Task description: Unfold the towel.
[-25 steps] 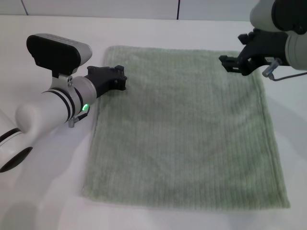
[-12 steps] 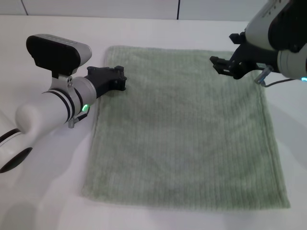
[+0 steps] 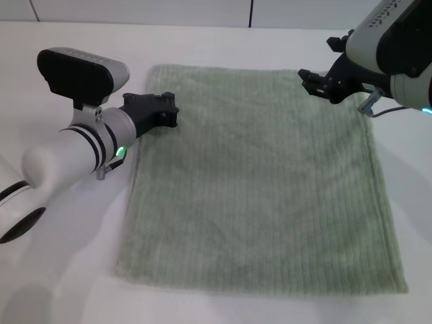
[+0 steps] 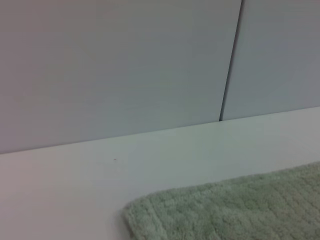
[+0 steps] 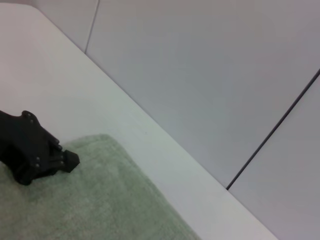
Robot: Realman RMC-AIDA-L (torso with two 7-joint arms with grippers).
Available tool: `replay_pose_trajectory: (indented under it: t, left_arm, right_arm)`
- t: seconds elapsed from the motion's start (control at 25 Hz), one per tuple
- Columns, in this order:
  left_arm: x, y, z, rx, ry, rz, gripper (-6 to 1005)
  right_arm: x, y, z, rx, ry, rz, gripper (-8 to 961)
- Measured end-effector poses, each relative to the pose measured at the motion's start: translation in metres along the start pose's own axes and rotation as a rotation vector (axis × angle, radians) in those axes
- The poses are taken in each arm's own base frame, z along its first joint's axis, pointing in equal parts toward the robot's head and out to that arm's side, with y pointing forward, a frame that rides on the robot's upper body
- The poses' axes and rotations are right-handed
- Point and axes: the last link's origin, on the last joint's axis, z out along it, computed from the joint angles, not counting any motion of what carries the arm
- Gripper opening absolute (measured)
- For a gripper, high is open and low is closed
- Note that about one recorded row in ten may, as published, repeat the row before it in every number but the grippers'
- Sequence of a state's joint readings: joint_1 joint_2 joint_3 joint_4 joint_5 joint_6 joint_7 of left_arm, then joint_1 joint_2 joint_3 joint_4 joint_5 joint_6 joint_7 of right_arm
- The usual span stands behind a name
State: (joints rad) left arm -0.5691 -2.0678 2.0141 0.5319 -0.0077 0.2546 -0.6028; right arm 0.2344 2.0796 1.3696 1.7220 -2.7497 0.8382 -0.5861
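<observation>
My right claw (image 3: 316, 79) has drifted back toward the far right corner of the towel (image 3: 260, 182) since a second ago, and it's partly open. Left claw (image 3: 160, 109) sits at the far left corner, shut. Towel lies flat mid-surface (image 3: 61, 270)

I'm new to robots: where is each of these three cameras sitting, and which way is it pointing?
Head view: on the robot's head, looking forward and down at the towel on the white table; both arms show, left gripper and right gripper.
Left wrist view: low on the left arm, facing the wall over a towel corner; no robot parts.
Right wrist view: on the right arm, facing across the towel; the left gripper shows.
All three share the towel.
</observation>
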Motion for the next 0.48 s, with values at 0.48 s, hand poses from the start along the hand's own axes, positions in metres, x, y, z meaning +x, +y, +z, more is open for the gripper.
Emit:
replay_pose_trajectory:
  t: [0.48]
  left_arm:
    - [0.0005, 0.0003, 0.0001, -0.001, 0.001, 0.000, 17]
  right_arm:
    - [-0.0012, -0.0092, 0.0004, 0.056, 0.009, 0.014, 670]
